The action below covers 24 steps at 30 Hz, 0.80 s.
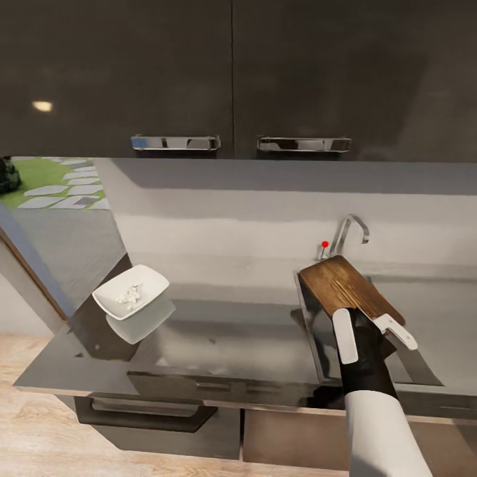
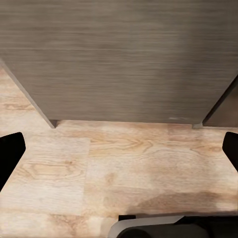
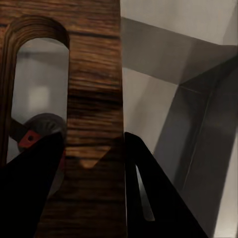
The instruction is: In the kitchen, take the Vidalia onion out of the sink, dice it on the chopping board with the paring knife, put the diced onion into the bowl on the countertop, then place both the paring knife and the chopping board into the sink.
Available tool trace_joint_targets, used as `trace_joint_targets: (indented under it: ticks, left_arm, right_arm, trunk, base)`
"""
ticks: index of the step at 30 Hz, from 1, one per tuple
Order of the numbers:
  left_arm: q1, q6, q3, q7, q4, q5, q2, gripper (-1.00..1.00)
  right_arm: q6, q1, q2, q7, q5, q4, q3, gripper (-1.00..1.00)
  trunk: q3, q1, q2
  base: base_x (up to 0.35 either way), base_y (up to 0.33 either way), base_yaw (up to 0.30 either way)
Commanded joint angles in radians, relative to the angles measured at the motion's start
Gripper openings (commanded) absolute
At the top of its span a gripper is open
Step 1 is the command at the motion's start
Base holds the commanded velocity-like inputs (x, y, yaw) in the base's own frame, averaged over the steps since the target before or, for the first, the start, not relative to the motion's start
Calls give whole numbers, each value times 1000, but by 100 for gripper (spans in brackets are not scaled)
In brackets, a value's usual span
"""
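Observation:
My right gripper [image 1: 371, 326] is shut on the near short end of the dark brown chopping board [image 1: 344, 286], holding it tilted over the steel sink [image 1: 317, 344]. In the right wrist view its dark fingers [image 3: 148, 198] clamp the board [image 3: 94, 74] beside the slot handle. Through the slot, the round drain [image 3: 42, 126] shows with a red-orange bit on it; I cannot tell if that is the paring knife. The white square bowl [image 1: 131, 290] sits on the glossy countertop [image 1: 225, 338] at the left with pale diced onion [image 1: 129, 295] inside. My left gripper [image 2: 119, 153] hangs open over the wooden floor.
The curved chrome tap [image 1: 351, 230] with its red knob [image 1: 324, 244] stands just behind the board. Dark upper cabinets with bar handles [image 1: 175, 142] hang overhead. A dark cabinet front [image 2: 119, 59] rises from the floor in the left wrist view.

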Motion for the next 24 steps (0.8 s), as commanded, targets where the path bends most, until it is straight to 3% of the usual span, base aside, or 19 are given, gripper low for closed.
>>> trace_joint_targets:
  ticks: [1, 3, 7, 11, 20, 24]
  left_arm:
    - [0, -1, -9, 4, -2, 7, 1, 100]
    - [0, -1, -9, 4, -2, 7, 1, 100]
    - [0, -1, -9, 4, -2, 7, 1, 100]
    - [0, -1, -9, 4, -2, 7, 1, 100]
    - [0, -1, -9, 4, -2, 7, 1, 100]
    - [0, -1, -9, 4, -2, 7, 1, 100]
  right_arm:
    - [9, -1, 1, -3, -1, -1, -3, -100]
    - [7, -1, 1, -3, 0, 0, -31, -100]
    - [2, -1, 1, -3, 2, 0, -163, -100]
    - [-23, -1, 1, -8, 6, 0, -211, -100]
    - [-73, -1, 1, -139, 4, 3, -201, -100]
    - [-89, -1, 1, -219, -2, 6, -111, -100]
  trunk:
    - [-2, 1, -2]
    - [-2, 1, -2]
    - [-2, 1, -2]
    - [-2, 1, -2]
    - [-2, 1, -2]
    - [-2, 1, -2]
  base:
    - [0, 0, 12]
    - [0, 0, 6]
    - [0, 0, 1]
    - [0, 0, 0]
    - [0, 0, 0]
    - [0, 0, 0]
